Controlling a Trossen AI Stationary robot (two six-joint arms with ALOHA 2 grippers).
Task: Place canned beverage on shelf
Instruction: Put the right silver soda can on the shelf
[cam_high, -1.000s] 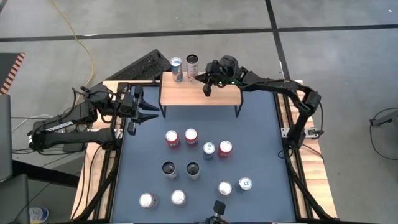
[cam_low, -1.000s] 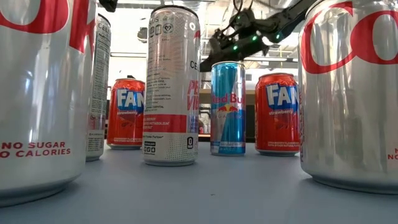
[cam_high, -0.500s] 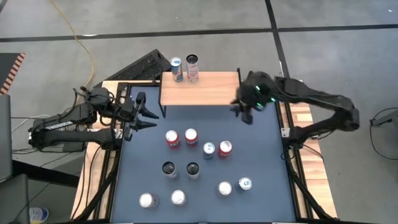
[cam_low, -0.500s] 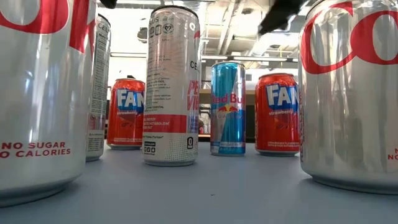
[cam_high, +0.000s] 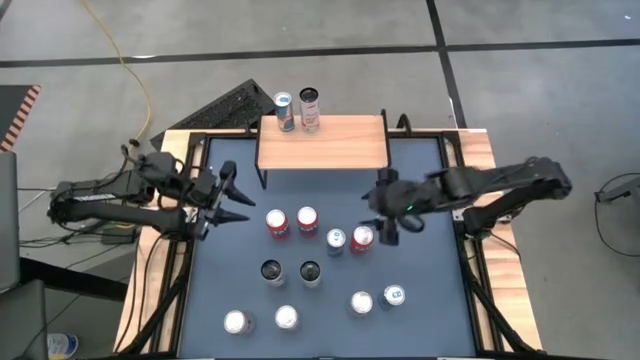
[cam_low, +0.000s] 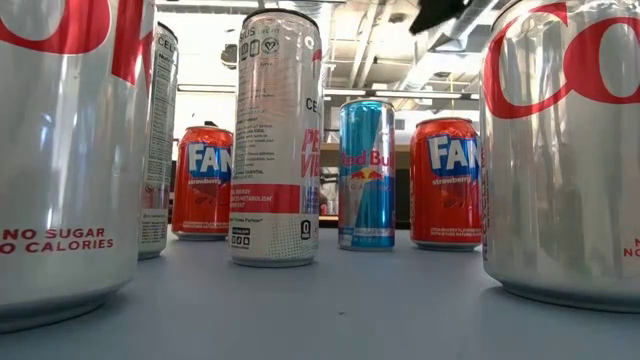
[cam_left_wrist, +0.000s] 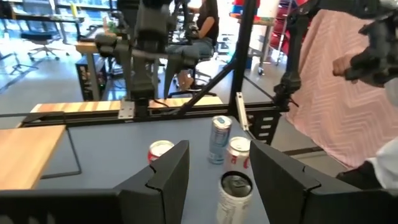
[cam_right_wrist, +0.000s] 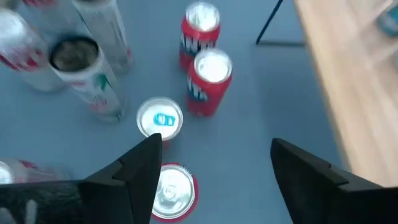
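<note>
The shelf (cam_high: 322, 142) stands at the table's far edge, with two cans (cam_high: 297, 108) upright on its far left corner. Several more cans stand on the blue table top, among them two red cans (cam_high: 292, 220), a blue can (cam_high: 337, 240) and a red can (cam_high: 362, 238). My right gripper (cam_high: 385, 225) hangs open above the table, tilted down, just right of that red can (cam_right_wrist: 171, 190) and touching nothing. My left gripper (cam_high: 235, 198) is open and level at the table's left side, pointing toward the red cans; a can (cam_left_wrist: 234, 193) shows beyond its fingers.
Two dark-topped slim cans (cam_high: 291, 271) and several white-topped cans (cam_high: 361, 302) stand nearer the front edge. A black frame (cam_high: 448, 150) rims the table. The shelf's right half is bare wood. In the low view, big cans (cam_low: 560, 150) fill the foreground.
My right gripper has left the shelf's far left, where it stood beside the two cans, swung toward the table's right and near side and tipped down over the red can. Both cans stay upright on the shelf. My left gripper has swung a little toward the near edge.
</note>
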